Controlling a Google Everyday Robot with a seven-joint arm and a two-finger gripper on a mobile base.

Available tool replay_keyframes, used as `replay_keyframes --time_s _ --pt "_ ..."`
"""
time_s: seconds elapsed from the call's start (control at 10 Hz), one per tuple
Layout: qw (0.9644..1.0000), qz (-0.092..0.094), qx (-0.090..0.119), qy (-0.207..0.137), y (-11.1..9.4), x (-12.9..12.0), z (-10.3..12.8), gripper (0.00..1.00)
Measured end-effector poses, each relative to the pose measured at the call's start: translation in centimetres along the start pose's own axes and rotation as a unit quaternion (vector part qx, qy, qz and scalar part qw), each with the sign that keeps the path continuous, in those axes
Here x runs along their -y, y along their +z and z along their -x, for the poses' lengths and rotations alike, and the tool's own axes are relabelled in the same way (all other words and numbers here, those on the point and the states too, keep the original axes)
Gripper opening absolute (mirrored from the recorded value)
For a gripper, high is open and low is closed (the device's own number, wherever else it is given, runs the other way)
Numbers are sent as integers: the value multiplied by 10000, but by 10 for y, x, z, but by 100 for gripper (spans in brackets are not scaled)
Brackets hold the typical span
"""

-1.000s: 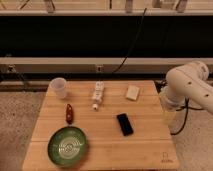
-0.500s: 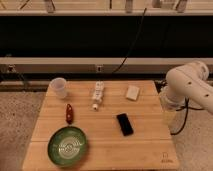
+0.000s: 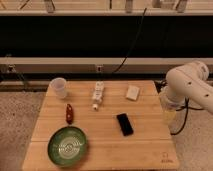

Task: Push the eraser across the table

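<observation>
Black eraser [image 3: 124, 124] lies flat on wooden worktop [image 3: 145, 150], just right of ctr, nothing touching it. Robot's end effector [image 3: 170, 117] hangs open & empty just off worktop's right edge. Also on worktop: green frying pan with red handle front-left, cup [image 3: 59, 87], power strip [image 3: 98, 93] & white block [image 3: 132, 92] at rear.

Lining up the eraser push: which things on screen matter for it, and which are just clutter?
For the job: black eraser, right of the table's centre; wooden table; tool, hanging just off the table's right edge, apart from the eraser.
Lying about: clear cup, white power strip, cream block, green frying pan with red handle.
</observation>
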Motion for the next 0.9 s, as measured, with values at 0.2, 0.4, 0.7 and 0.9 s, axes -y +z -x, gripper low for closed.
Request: replay_keyframes --time_s 0.2,0.4,0.7,0.9 --pt "10000 0 0 0 0 0 0 80" --pt "10000 0 0 0 0 0 0 80" --pt "10000 38 -9 -38 11 -6 6 80" --pt "9999 90 0 -91 30 -14 17 80"
